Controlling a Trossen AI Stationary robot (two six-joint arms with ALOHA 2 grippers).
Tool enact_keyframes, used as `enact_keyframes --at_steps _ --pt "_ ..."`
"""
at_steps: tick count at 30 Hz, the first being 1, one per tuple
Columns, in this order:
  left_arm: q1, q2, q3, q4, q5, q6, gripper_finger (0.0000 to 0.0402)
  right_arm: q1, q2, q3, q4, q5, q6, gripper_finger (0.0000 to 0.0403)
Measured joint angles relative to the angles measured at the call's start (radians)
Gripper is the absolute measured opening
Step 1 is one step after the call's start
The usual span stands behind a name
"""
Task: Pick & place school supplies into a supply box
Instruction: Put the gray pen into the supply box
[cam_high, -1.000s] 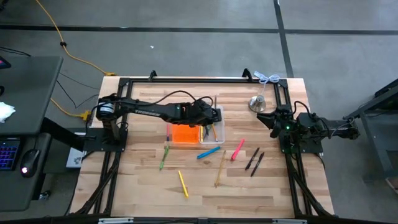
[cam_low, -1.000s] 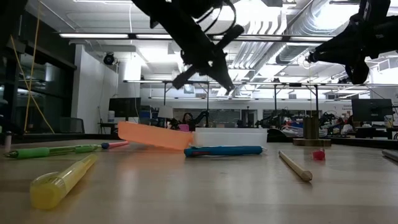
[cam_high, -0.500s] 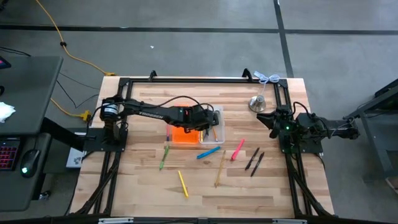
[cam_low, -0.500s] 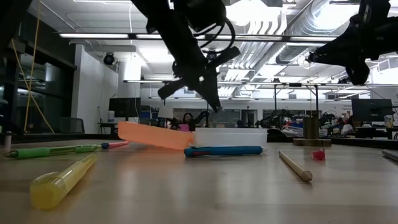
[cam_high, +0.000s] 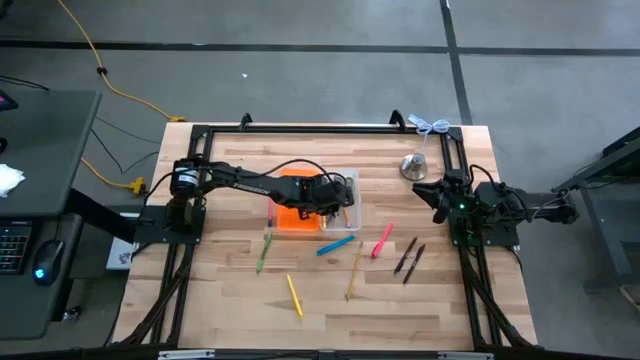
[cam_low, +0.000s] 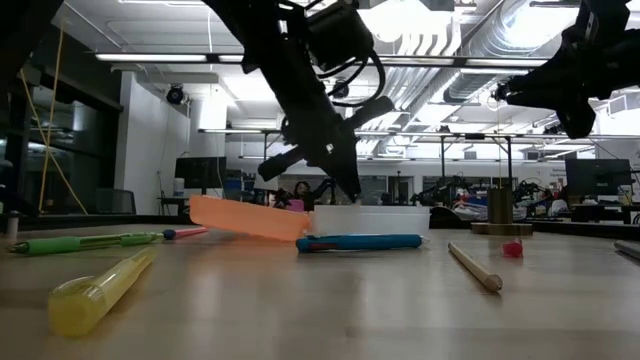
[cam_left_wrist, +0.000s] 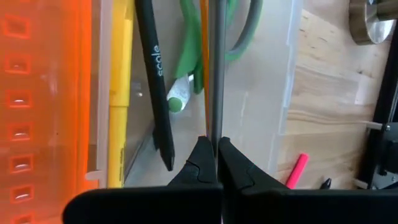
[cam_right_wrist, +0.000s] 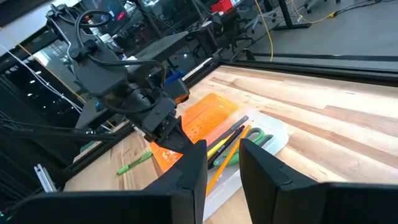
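Left pincer (cam_high: 330, 203) clenched on grey pencil (cam_left_wrist: 215, 68), low over box (cam_high: 343, 186) clear half; pencil long axis parallel to box length, like black pen (cam_left_wrist: 152, 74) beside. Loose markers on surface (cam_high: 230, 290), various headings. Right pincer (cam_high: 428, 192) parked at right edge, part open, empty.

The high camera is looking straight down from far above on the whole pale wooden table (cam_high: 330, 300) and both arms. The low camera is sitting at table-top height, very near a yellow highlighter marker (cam_low: 95, 292), and is facing level across the table into the room behind. The left wrist camera is looking closely into the clear plastic tray with an orange half (cam_left_wrist: 261, 93). The right wrist camera is facing across the table from further away. All four views are sharing this tray, and both wrist views are sharing the pens lying in it.
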Motion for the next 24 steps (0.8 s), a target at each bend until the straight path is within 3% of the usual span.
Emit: enact_keyframes --at_steps 24 --pt "-0.002 0.004 0.000 -0.007 -0.013 0.001 0.0017 0.000 0.000 0.000 -0.007 0.000 0.000 0.0071"
